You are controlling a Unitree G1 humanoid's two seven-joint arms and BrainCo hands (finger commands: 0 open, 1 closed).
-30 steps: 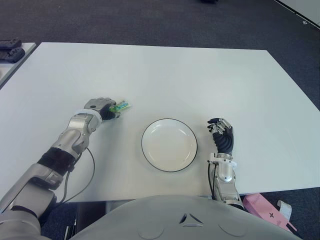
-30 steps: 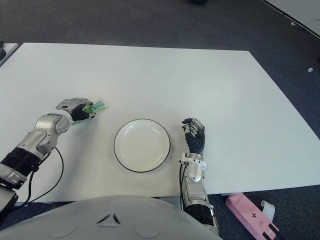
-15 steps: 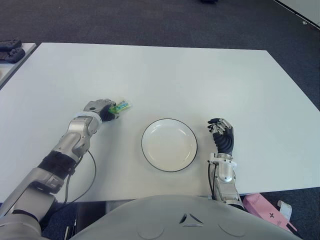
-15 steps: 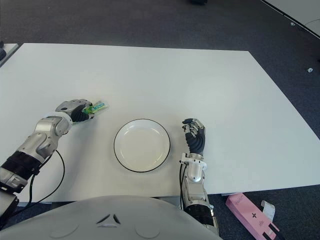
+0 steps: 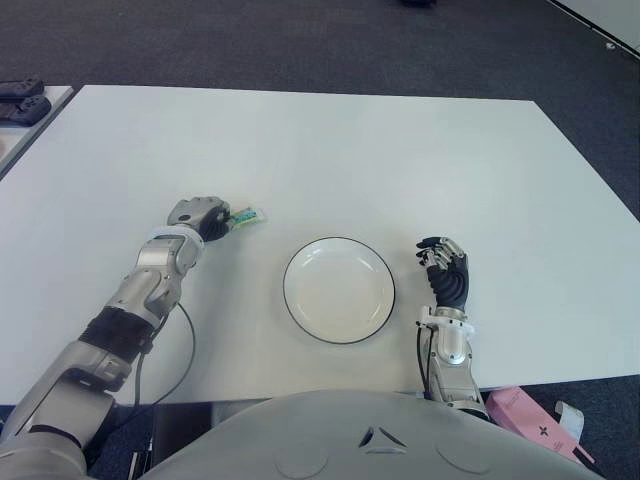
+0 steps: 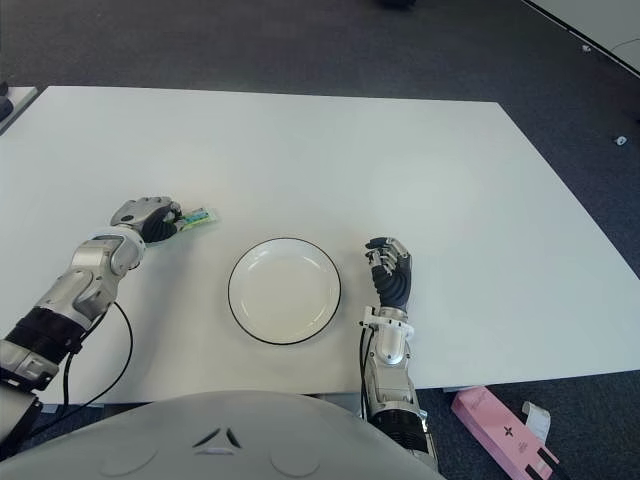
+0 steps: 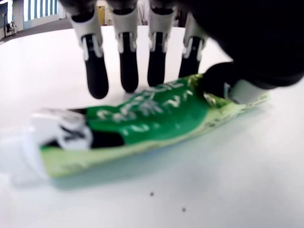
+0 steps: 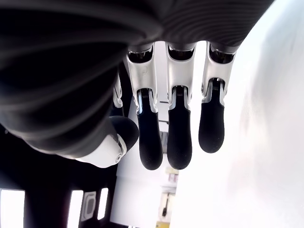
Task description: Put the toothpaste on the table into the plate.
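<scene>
A green toothpaste tube (image 5: 246,216) with a white cap lies flat on the white table (image 5: 400,160), left of the plate. My left hand (image 5: 203,214) is curled over the tube's tail end. In the left wrist view its four fingers (image 7: 128,71) reach down just behind the toothpaste (image 7: 142,114) and the thumb (image 7: 223,83) presses on the tail. The white plate (image 5: 338,290) with a dark rim stands empty near the front edge, a hand's width right of the tube. My right hand (image 5: 445,272) shows right of the plate, fingers relaxed, holding nothing.
A cable (image 5: 175,350) hangs from my left forearm over the table's front edge. A pink box (image 5: 528,414) lies on the floor at the front right. Dark objects (image 5: 20,100) sit on a side table at the far left.
My left hand has drawn back slightly to the left. Slightly less of the tube shows, and its cap end has swung from up-right to nearly level. The right hand has not moved.
</scene>
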